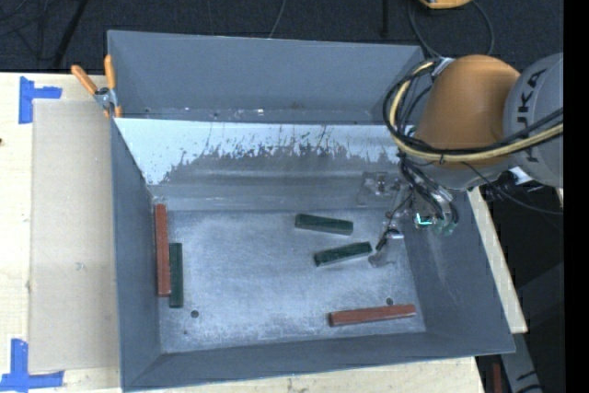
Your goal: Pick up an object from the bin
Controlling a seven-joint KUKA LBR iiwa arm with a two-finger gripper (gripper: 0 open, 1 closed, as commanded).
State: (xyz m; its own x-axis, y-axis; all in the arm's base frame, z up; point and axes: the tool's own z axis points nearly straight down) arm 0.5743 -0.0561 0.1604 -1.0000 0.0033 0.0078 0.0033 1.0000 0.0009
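Your jaws sit low toward the right wall of the bin [276,97], at the right end of the tilted green bar [342,253]. You cannot tell whether they are open or closed on it. A flat green bar [324,223] lies just behind it, and a red bar [372,316] near the front edge. A long red bar [161,248] and a short green bar [175,274] lie along the left wall. Every bar looks to be resting on the floor, so I judge nothing is lifted yet: the grasp and the lift are left to do.
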